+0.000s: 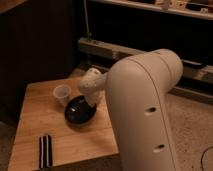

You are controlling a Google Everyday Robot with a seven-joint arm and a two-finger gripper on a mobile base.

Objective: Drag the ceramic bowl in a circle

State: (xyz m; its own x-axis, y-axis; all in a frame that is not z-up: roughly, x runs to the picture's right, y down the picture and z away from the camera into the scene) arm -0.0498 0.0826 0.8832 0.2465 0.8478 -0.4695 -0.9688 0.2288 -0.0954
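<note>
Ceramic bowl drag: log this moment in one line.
ceramic bowl: upright on wooden table, beside plastic cup | gripper: shut, down at bowl's rim

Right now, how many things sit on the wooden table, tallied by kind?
Black bowl: 1
Translucent white cup: 1
Dark strips: 2
Total: 4
The gripper, shut, is down at the bowl's right rim, beside the cup.
</note>
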